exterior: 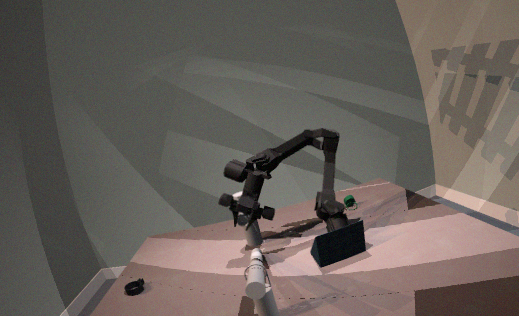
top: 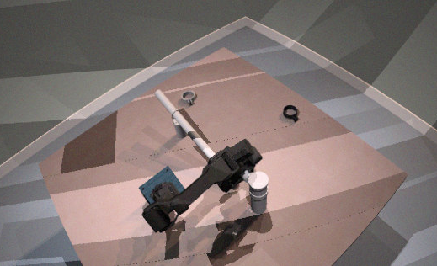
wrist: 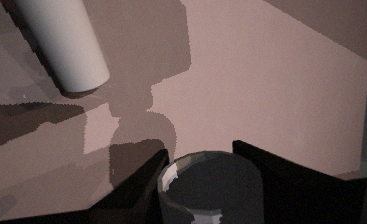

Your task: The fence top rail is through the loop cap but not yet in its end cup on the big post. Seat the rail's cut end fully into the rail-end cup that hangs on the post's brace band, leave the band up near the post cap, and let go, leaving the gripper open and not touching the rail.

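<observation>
The white rail (top: pixel 165 101) (exterior: pixel 256 280) (wrist: pixel 66 45) runs through the loop cap (top: pixel 175 113) on the small post (top: pixel 180 130). Its cut end shows in the wrist view at upper left, apart from the cup. The rail-end cup (exterior: pixel 243 218) (wrist: pixel 209 209) has its open mouth toward the wrist camera. My gripper (wrist: pixel 200 152) is shut on the cup, one finger on each side, beside the big post (top: pixel 258 205) (exterior: pixel 253 235). The post cap (top: pixel 258 180) is white. A light ring (top: pixel 258 195) circles the post below it; the brace band's exact height is unclear.
A black ring clamp (top: pixel 290 112) (exterior: pixel 134 287) and a grey ring clamp (top: pixel 189 97) lie on the table. A dark blue block (top: pixel 166 177) (exterior: pixel 341 246) stands by the arm's base. A green part (exterior: pixel 349 200) lies behind the base. Striped shadows cross the table.
</observation>
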Motion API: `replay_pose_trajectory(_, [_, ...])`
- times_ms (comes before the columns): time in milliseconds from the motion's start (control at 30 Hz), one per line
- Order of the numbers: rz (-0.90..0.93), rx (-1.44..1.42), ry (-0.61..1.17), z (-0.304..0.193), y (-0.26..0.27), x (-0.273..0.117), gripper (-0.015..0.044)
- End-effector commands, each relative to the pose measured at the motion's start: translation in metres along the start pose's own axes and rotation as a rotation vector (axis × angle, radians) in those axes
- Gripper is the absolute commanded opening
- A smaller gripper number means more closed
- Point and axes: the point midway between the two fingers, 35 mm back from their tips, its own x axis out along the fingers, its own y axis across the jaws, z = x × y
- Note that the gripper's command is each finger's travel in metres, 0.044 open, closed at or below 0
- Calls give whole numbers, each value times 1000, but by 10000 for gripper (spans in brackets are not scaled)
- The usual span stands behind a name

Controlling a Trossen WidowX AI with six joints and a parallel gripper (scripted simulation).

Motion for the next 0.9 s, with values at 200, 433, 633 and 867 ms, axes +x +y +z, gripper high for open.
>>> replay_pose_trajectory(200, [-1, -68, -38, 0, 6, -4, 0])
replay_pose_trajectory(433, [-1, -112, -63, -1, 10, -6, 0])
replay_pose_trajectory(633, [-1, -156, -89, -1, 14, -8, 0])
replay_pose_trajectory(867, [-1, -171, -97, -2, 15, -9, 0])
